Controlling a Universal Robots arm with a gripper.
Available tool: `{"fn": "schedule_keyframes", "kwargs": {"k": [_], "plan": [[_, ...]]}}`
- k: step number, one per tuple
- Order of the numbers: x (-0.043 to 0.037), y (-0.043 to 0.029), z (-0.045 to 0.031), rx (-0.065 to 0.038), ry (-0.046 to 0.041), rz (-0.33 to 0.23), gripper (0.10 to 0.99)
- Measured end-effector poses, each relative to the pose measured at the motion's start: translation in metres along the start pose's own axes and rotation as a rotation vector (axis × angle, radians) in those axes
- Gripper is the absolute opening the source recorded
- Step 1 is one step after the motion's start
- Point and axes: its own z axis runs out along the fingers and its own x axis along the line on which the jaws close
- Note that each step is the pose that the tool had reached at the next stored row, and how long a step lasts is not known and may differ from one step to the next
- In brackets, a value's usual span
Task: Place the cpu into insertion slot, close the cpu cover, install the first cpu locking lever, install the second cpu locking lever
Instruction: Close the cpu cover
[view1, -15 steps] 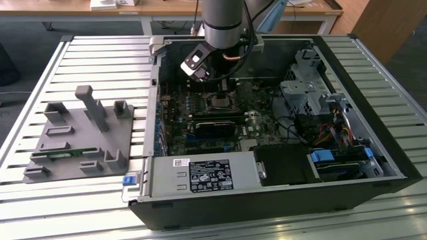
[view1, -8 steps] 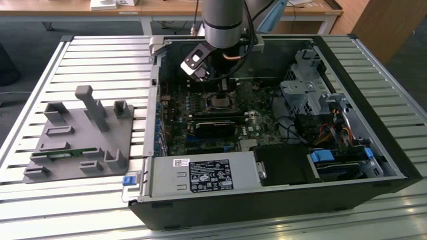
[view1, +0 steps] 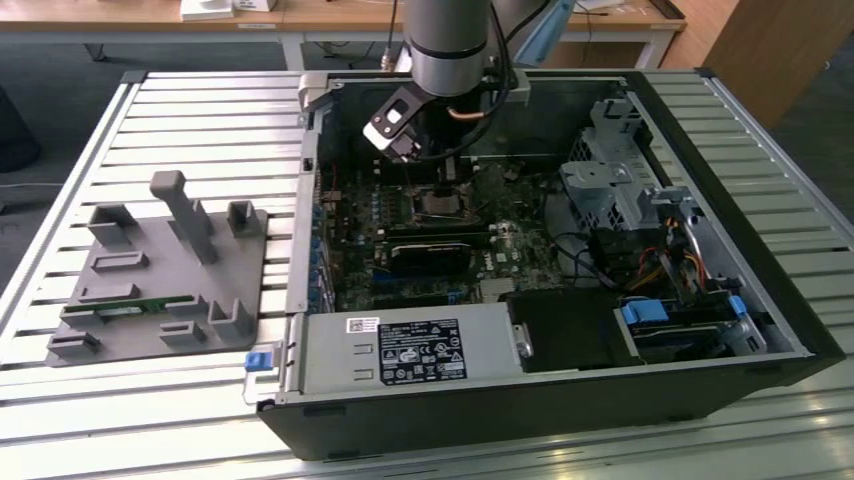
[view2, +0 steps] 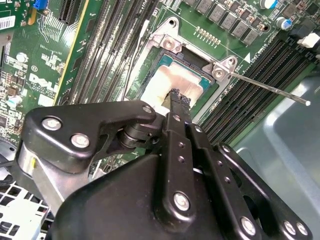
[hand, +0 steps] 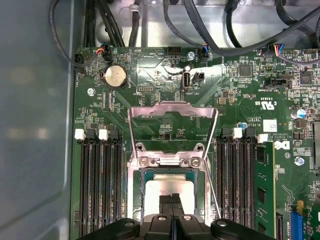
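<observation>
Second wrist view sets the gripper (view2: 176, 96) directly over the insertion slot (view2: 169, 44). Its two black fingers are pressed together with nothing between them, and their tips are on or just above the cpu (view2: 170, 80); I cannot tell whether they touch. The cpu lies flat inside the slot, silver top up.

In the first wrist view the cpu cover (hand: 172, 106) is swung up and back from the slot, so the chip is uncovered. A thin wire locking lever (view2: 270, 89) sticks out free from the slot's corner and looks unlatched.

I judge the cpu to be light, stiff and thin, with a smooth metal top that would slip under pads. Its underside and the socket contacts are likely fragile. It should be held by two opposite edges and kept level, never levered at a corner.

In the exterior view the open computer case (view1: 534, 415) holds the green motherboard (view1: 527, 245), a black card (view1: 430, 252), a labelled power supply (view1: 407, 350) and a drive cage (view1: 607, 190) with cables. On the exterior view's left a grey fixture plate (view1: 140, 270) carries what looks like a green memory stick (view1: 134, 308) in one groove
</observation>
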Motion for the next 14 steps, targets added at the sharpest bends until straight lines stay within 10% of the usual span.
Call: {"fn": "schedule_keyframes", "kwargs": {"k": [14], "plan": [[0.0002, 0.0007, -0.0107, 0.0, 0.0, 0.0, 0.106]]}}
